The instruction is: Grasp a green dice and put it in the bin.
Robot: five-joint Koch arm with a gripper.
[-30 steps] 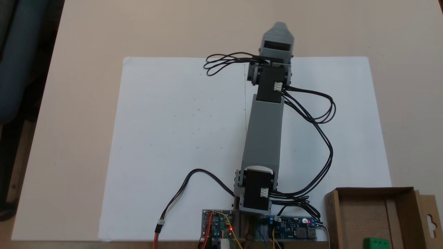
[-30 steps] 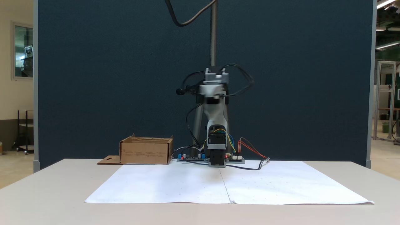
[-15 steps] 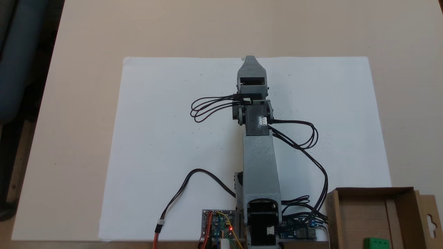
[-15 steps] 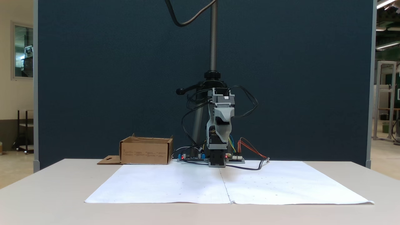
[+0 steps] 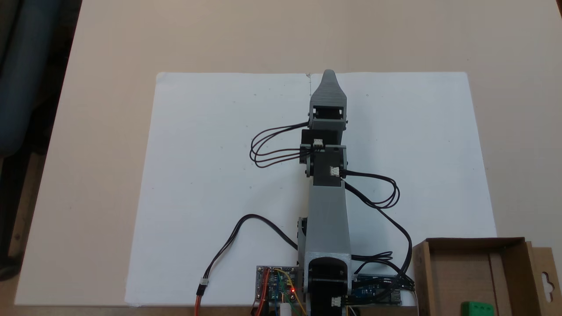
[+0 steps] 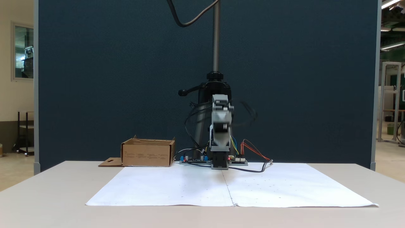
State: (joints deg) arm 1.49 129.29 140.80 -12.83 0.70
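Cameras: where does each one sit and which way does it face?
A fixed view: overhead, looking down on the white paper sheet; grey arm's back, gripper, green plastic dice in brown cardboard bin.
A fixed view: table-level front, facing the arm's base and blue partition; gripper blurred.
Shared: arm, bin, sheet.

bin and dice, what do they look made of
Bin: brown corrugated cardboard by the look, matte, with folded walls and a side flap with a punched hanger hole. Dice: likely plastic, a solid bright green with a smooth, even surface; it sits at the frame's edge, so the finish is hard to judge.
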